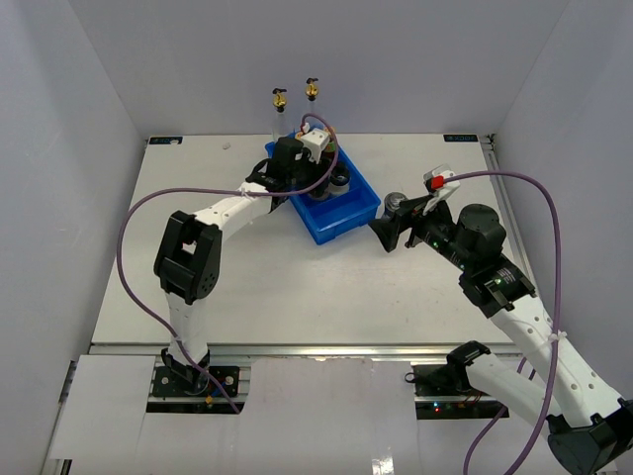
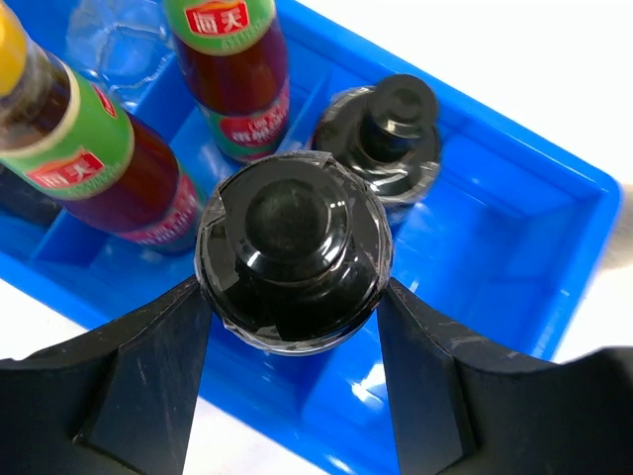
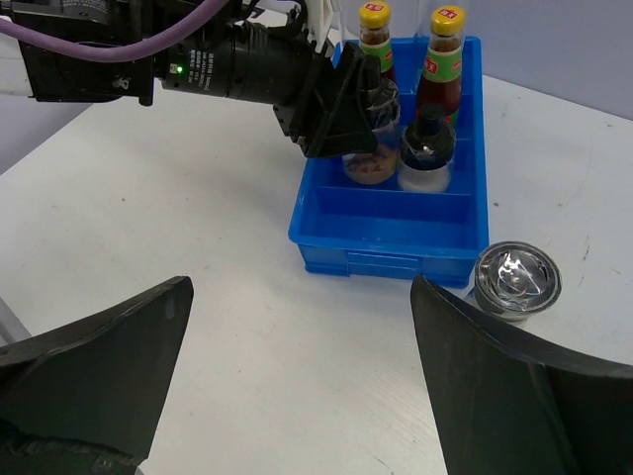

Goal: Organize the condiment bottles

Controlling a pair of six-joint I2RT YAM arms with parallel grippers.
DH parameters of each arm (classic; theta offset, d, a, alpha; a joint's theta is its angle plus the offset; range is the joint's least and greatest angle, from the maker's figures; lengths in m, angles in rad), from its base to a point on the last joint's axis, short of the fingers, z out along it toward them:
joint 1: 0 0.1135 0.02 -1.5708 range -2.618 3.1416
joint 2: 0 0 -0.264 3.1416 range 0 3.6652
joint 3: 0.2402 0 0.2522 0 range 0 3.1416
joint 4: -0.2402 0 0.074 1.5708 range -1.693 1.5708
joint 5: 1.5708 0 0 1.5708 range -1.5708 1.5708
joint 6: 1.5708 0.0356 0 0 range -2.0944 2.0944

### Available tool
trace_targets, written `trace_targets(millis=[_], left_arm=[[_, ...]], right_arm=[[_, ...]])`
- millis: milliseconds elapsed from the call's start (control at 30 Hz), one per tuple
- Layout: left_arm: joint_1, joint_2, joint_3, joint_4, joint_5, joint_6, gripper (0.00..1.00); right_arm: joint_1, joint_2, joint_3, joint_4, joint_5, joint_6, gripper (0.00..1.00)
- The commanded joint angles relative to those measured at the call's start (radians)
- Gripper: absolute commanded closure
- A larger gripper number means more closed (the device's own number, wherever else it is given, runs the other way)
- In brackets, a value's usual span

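Table (image 1: 198, 297) w/ blue tray (image 3: 396, 237) on it. L gripper (image 2: 294, 289) pinching black-capped jar (image 2: 292, 228) inside tray, beside 2nd jar (image 2: 381, 139). R gripper (image 3: 302, 287) spread wide, empty, over table near tray. 2 red sauce bottles (image 2: 237, 69) + 2 clear bottles (image 1: 279, 114) upright in tray. Shiny round container (image 3: 516, 280) on table just beside tray.

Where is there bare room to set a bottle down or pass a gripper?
Free: the end compartment of the blue tray facing the right gripper, and the table in front of it. Crowded: the tray's other end, where the left gripper grips a squat jar beside a second jar and two sauce bottles; a shiny-topped container stands by its corner.
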Motion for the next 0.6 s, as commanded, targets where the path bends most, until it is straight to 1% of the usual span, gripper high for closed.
trace_targets(millis=[0,67,300,500,567], left_arm=[[-0.011,0.005,0.046,0.083,-0.044,0.045,1.0],[-0.015,0.009,0.035,0.095,-0.068,0.051,1.0],[-0.019,0.002,-0.028,0.152,-0.069,0.048,1.0],[-0.024,0.008,-0.069,0.167,-0.068,0.043,0.79],[-0.023,0.011,-0.074,0.168,-0.089,0.039,0.76]], right_arm=[[0.004,-0.013,-0.01,0.068,0.029,0.002,0.03],[0.004,-0.011,-0.014,0.073,0.03,0.002,0.03],[0.004,-0.003,-0.028,0.081,0.029,0.002,0.03],[0.003,-0.005,-0.033,0.081,0.031,0.002,0.03],[0.003,-0.008,-0.033,0.081,0.033,0.002,0.03]])
